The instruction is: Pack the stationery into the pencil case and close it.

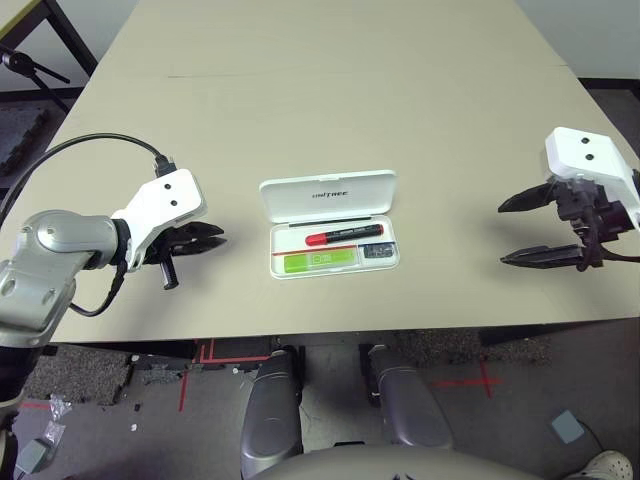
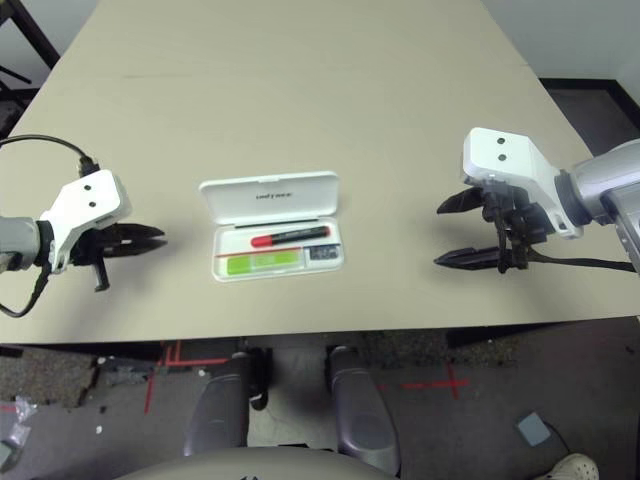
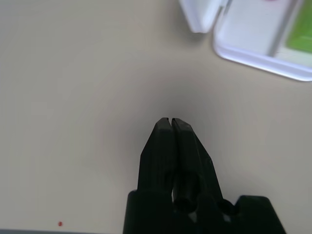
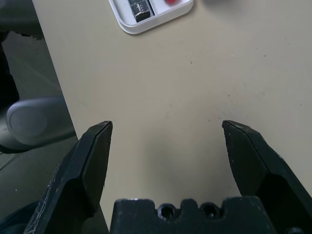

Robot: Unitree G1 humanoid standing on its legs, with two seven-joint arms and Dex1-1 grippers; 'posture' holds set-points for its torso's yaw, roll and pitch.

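The white pencil case (image 1: 328, 196) lies open at the table's middle, lid tilted up behind the tray. Inside the tray rest the red marker (image 1: 342, 237), the green stick piece (image 1: 320, 261) and a small silver-black piece (image 1: 375, 250). My left gripper (image 1: 218, 238) hovers left of the case, fingers shut on nothing, tips pointing at it; the left wrist view shows the closed tips (image 3: 170, 122) a short way from the case corner (image 3: 253, 53). My right gripper (image 1: 512, 232) stands wide open, well to the right of the case, with only table between its fingers (image 4: 95, 151).
The beige table (image 1: 330, 90) stretches bare behind the case. Its front edge runs just below the case and both grippers. A black tripod leg (image 1: 30, 65) and floor show past the left edge.
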